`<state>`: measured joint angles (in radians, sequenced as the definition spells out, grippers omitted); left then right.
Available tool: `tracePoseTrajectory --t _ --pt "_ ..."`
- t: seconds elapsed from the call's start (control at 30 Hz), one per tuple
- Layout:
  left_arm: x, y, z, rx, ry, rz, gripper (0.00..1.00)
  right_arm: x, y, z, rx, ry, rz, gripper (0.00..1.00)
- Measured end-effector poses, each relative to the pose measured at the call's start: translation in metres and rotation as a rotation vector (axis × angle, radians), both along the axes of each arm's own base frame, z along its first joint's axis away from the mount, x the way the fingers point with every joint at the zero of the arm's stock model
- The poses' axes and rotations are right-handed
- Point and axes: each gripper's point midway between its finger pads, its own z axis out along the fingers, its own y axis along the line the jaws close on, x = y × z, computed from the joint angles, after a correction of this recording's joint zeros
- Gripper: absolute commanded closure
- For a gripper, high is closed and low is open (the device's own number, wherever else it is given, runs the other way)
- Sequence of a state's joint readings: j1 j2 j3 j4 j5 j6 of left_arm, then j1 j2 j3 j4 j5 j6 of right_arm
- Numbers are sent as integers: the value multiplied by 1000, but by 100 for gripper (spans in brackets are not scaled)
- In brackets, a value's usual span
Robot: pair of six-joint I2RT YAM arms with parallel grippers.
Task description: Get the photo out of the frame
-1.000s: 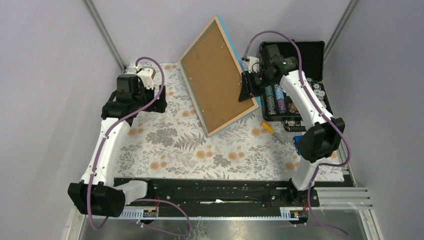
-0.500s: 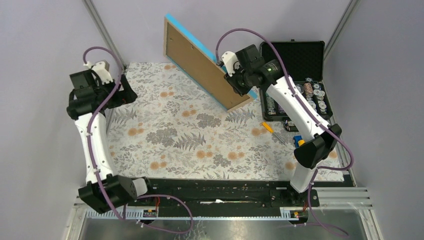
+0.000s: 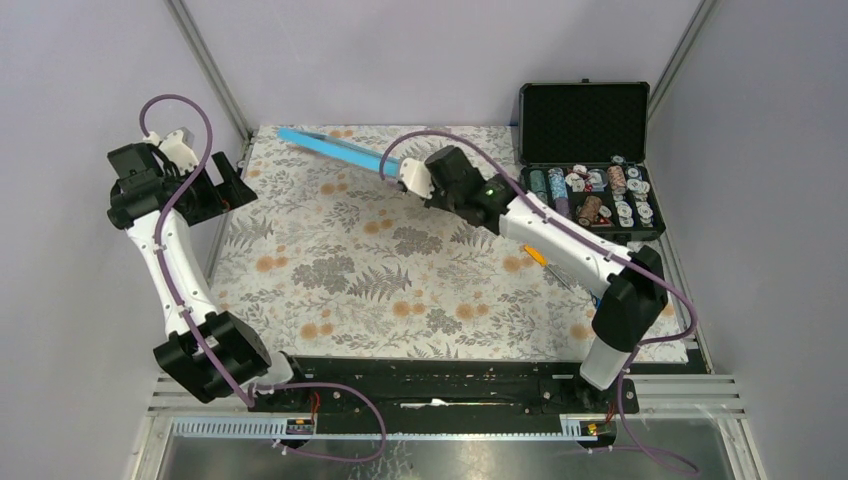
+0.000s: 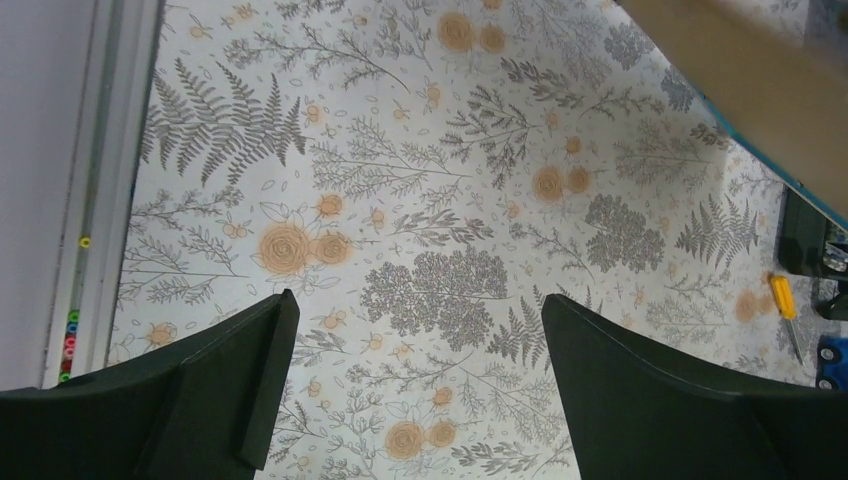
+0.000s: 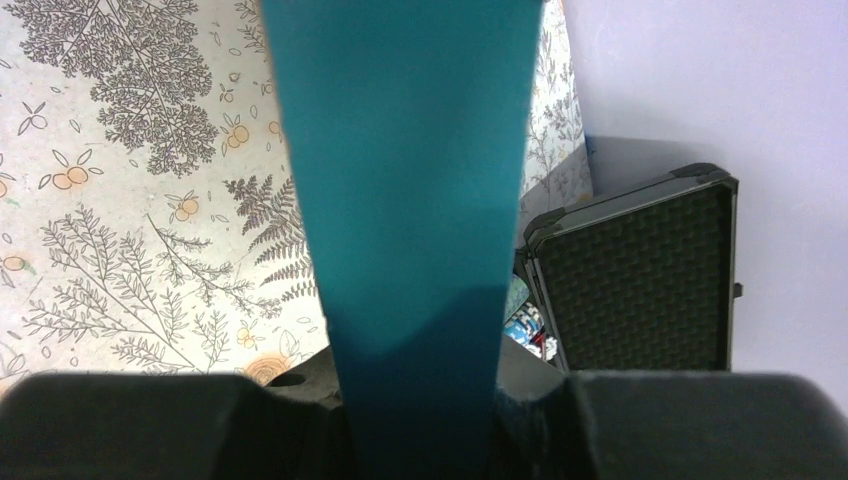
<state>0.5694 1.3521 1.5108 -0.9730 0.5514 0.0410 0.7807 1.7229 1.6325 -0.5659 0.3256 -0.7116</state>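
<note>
Top view: frame (image 3: 335, 148) hangs edge-on above the tabletop (image 3: 400, 300), showing as a thin blue strip. Its long axis runs from right tool (image 3: 403, 172) toward the far left. Right tool pinches its near end. Left tool (image 3: 228, 185) is spread, apart beyond the free end.
Left wrist: frame's tan side (image 4: 750, 80) sits upper right.
Right wrist: blue edge (image 5: 400, 180) is clamped, pointing away. No photo visible.

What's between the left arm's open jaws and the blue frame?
Only bare flowered tablecloth. The top view shows nothing else between the left arm's jaws and the frame, which the right jaws grip.
</note>
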Motion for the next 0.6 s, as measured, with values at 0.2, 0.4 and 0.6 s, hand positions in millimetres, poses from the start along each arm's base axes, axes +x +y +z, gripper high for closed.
tracePoseTrajectory --t 0.2,0.4,0.6 --pt "-4 -5 -15 -27 36 -29 1 -14 13 -27 -83 -60 53 100" --pt "-1 -1 -25 -37 63 -36 1 -43 22 -70 -210 -160 126 100" --pt "2 9 -35 -57 92 -16 1 -60 25 -104 -264 -272 163 100"
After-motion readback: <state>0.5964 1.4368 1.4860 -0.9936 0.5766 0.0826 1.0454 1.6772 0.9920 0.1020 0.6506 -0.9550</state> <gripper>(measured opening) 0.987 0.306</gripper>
